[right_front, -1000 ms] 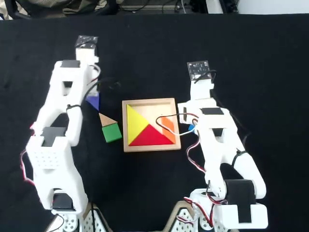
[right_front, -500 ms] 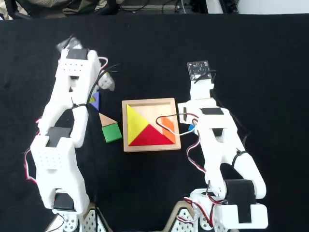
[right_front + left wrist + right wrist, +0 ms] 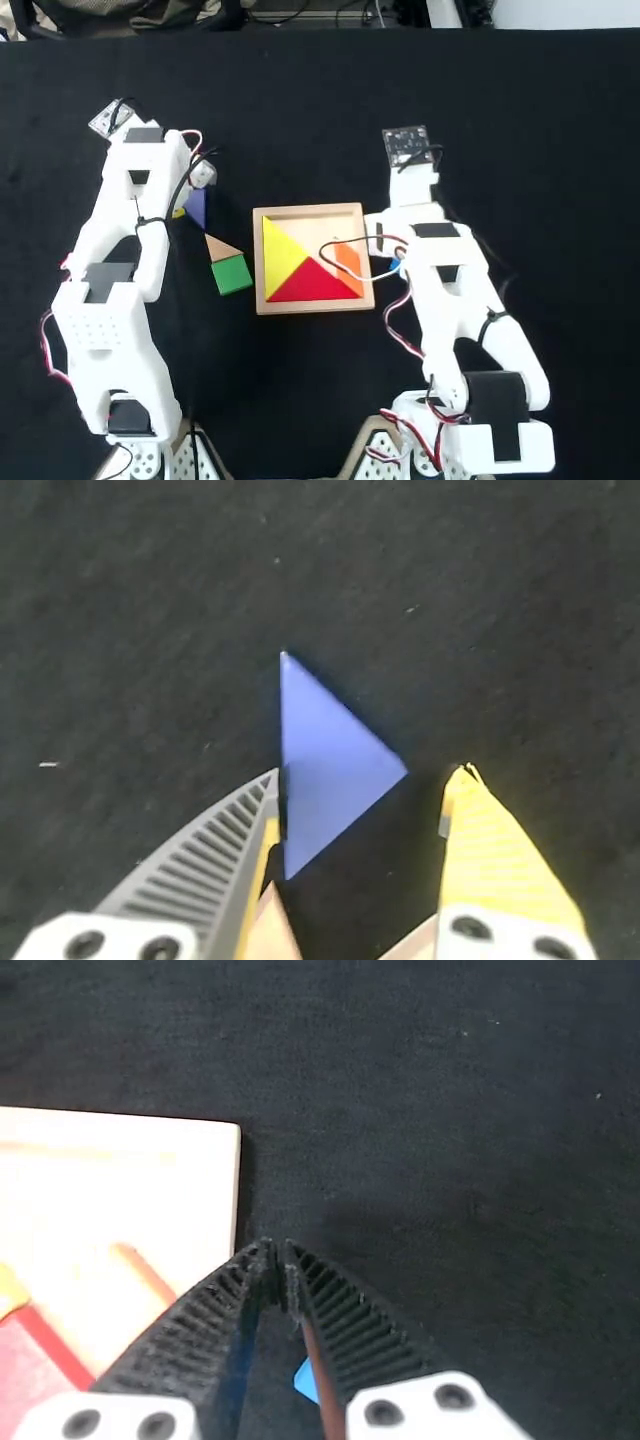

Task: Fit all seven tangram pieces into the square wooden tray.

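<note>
Heads up on this grab. The blue triangle (image 3: 325,770) lies flat on the black table (image 3: 150,580), outside the tray (image 3: 310,209), in the gap between the left arm's fingers (image 3: 235,850), which are spread apart. The ribbed finger touches the long edge, and the yellow one sits just off the opposite corner.

My worry is that squeezing a flat edge against a pointy corner lets the piece pivot and squirt out forward, or a fingertip rides up over such a thin piece.

Its long edge runs along the ribbed finger and on past the tip, the same way the fingers reach. The square corner points sideways at the yellow finger.

The right arm's fingers (image 3: 340,1330) are closed, beside the tray's edge.
</note>
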You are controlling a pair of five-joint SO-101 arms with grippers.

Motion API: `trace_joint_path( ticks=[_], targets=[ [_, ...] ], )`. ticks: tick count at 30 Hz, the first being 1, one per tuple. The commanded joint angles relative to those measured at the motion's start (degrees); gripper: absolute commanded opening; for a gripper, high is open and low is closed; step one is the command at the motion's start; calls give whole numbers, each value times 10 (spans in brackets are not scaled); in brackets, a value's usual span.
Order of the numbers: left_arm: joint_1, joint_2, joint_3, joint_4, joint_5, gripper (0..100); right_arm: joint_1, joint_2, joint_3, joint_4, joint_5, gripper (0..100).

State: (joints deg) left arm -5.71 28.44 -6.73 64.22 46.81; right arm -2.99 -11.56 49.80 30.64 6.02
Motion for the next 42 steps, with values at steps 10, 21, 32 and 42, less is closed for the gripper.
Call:
trace_joint_path(
  ticks=[10, 21, 32, 42],
  targets=[
    [-13, -15, 2, -13, 4, 263, -9, 0, -22, 4, 4, 15],
    [-15, 53, -42, -8, 4, 263, -9, 0, -22, 3, 4, 15],
    [-8, 55, -43, -8, 4, 263, -9, 0, -22, 3, 4, 15],
    [-5, 55, -42, -8, 3, 181, -9, 0, -22, 3, 4, 15]
  ],
)
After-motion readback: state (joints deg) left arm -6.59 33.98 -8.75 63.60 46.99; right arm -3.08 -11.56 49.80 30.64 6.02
